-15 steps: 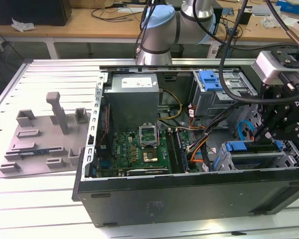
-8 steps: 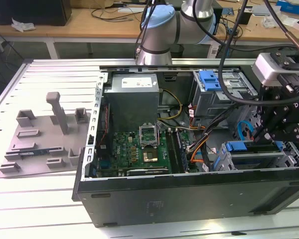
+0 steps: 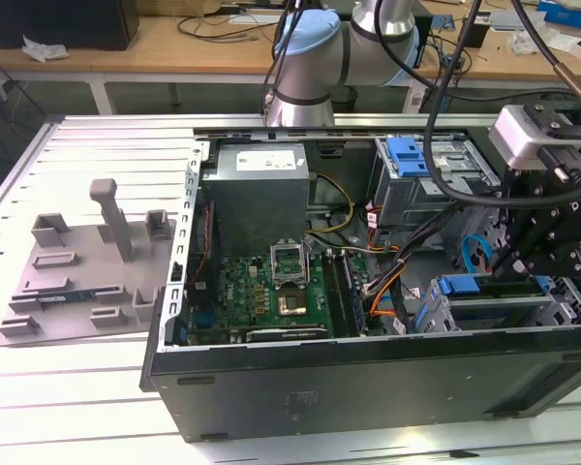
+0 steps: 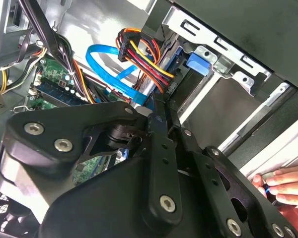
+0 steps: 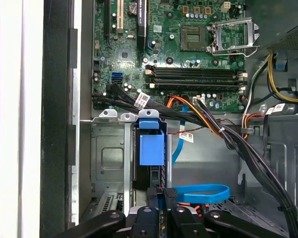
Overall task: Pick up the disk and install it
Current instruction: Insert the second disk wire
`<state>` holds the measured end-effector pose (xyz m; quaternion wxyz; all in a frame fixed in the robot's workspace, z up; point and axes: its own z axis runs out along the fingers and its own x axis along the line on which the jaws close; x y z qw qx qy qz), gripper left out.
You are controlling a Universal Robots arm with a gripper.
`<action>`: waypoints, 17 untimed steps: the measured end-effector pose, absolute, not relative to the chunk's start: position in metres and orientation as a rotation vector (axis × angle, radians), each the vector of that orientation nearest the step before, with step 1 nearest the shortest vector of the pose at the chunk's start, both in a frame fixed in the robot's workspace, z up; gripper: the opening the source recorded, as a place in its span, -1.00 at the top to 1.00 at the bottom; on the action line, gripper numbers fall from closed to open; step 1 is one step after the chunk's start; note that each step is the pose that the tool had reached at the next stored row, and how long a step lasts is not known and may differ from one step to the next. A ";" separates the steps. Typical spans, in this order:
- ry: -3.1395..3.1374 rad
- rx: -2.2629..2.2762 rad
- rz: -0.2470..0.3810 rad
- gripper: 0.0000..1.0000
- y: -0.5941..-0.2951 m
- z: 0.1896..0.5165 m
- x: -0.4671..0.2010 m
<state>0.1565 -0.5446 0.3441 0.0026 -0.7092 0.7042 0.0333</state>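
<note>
Evidently the job is well past the pick-up. In the first wrist view the gripper has its fingers drawn in narrow, and as far as I can judge they pinch the near edge of the disk, which stands edge-on straight ahead of the fingertips. Its blue carrier bracket is the part that reads most clearly. The disk sits in the slot of the lower drive bay, whose metal wall runs alongside the fingers. So the drive is no longer lying loose anywhere; it is already inside the computer case, in the bay.

How deep it has gone is harder to say. The bracket's blue end looks roughly level with the bay's rim, which suggests that it is mostly home. Whether it has latched I cannot tell. What looks left is the final seating and letting go.

Beyond the disk, further out from the gripper, lies the motherboard. A looped blue data cable lies just beside the fingertips, with a bundle of power wires passing close over the bay. In the second wrist view a person's hand is out past the case edge, off behind the gripper's body.
</note>
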 end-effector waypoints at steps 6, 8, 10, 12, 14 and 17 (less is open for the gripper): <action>2.209 -2.224 0.104 0.68 -0.545 0.342 0.157; 2.209 -2.224 0.104 0.68 -0.545 0.342 0.157; 2.209 -2.224 0.104 0.68 -0.545 0.340 0.157; 2.209 -2.224 0.104 0.68 -0.545 0.340 0.157; 2.208 -2.224 0.104 0.68 -0.545 0.339 0.157; 2.209 -2.224 0.104 0.68 -0.545 0.339 0.156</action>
